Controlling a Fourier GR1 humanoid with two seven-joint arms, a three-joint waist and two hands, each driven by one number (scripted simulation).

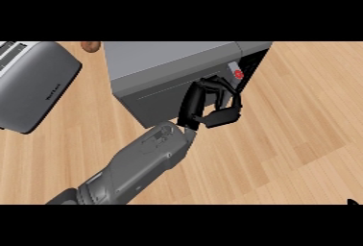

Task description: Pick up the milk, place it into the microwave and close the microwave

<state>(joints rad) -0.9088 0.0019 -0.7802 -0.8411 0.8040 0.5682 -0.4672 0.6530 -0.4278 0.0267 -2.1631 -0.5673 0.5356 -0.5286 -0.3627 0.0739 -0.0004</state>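
— Wooden counter is seen; what is held in the microwave?
— No milk is seen; its door is shut. The left hand is curled before the microwave, nothing gripped. The right hand is cut off; its state cannot be told.

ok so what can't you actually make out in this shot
All in the head view:
- Milk: not in view; the microwave door is shut.
- Right hand: a black sliver at the lower right edge.
- Brown object: cut off by the top edge.
- Toaster: cut off by the left edge.
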